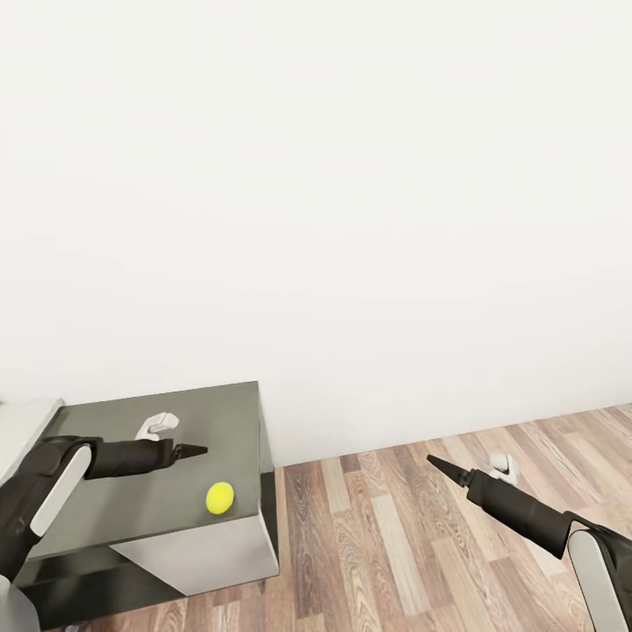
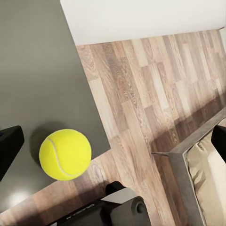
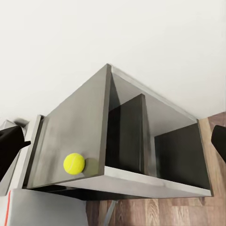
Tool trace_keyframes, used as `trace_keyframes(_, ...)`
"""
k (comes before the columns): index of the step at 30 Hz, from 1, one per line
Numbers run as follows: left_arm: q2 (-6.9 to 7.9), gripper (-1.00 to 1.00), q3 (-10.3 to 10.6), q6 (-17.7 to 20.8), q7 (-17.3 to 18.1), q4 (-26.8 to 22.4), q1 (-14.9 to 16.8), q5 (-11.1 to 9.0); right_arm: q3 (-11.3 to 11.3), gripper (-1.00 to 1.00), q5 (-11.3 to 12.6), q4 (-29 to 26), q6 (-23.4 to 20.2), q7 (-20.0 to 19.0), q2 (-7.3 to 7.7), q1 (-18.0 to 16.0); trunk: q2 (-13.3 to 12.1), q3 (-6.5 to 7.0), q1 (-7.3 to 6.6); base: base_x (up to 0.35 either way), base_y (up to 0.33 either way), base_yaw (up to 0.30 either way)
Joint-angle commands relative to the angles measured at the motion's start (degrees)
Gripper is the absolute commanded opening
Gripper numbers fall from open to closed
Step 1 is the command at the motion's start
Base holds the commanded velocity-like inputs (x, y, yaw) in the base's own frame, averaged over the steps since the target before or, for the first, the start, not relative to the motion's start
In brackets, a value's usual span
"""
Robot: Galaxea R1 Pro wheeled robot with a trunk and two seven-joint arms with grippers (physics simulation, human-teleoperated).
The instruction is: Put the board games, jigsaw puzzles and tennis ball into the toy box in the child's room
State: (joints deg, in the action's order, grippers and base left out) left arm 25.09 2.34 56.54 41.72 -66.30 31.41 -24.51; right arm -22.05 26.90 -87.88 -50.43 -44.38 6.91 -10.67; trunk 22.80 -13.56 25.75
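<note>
Lying on the dark grey corner section of the table [image 1: 167, 491], close to its near right corner: one tennis ball [image 1: 219, 498], yellow-green, resting alone and touching nothing but the top. Hovering over that same top, just left of and slightly farther than the ball: the left gripper [image 1: 195, 451], its dark fingers tapering to a point aimed right, apart from the ball and gripping nothing; jaw gap hard to judge from the head camera. Showing in the left wrist camera: the ball [image 2: 65, 154] sitting large between two dark fingertips [image 2: 9, 148] at opposite edges of the frame, so spread wide and empty. Reaching out over the wood plank floor [image 1: 395, 527] at the right, well apart from table and ball: the right gripper [image 1: 439, 464], pointing far-left toward the white wall [image 1: 351, 219], carrying nothing; its wrist camera likewise catching dark tips at both frame edges, so standing wide. Appearing in the left wrist view alone: a grey bed frame [image 2: 181, 157] with a cream mattress [image 2: 212, 174] beside the floor. Appearing in the right wrist view alone: the open side of the corner section [image 3: 141, 141], split by one level shelf into two compartments, with the ball [image 3: 74, 163] near the top's edge. Counting: one ball, two grippers, one table section.
</note>
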Motion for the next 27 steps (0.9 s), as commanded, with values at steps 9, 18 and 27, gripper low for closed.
trace_keyframes(9,-0.01,1.0,0.1,0.2,0.1,0.0,0.1,0.0,0.0,1.0,0.0,0.0,-0.3,-0.2,0.03,-0.1,0.1,0.0,0.03,0.0,-0.011,-0.029)
trace_keyframes(18,-0.04,1.0,0.2,0.2,-0.1,-0.1,0.1,0.1,0.0,1.0,0.0,0.0,-0.3,-0.3,0.04,-0.1,0.1,0.46,0.03,0.0,-0.001,-0.128)
trace_keyframes(27,-0.21,1.0,0.8,0.3,-0.5,-0.4,0.1,0.1,-0.1,1.0,0.0,0.0,-0.3,-0.3,0.03,-0.1,0.1,0.54,0.03,0.0,0.0,-0.022)
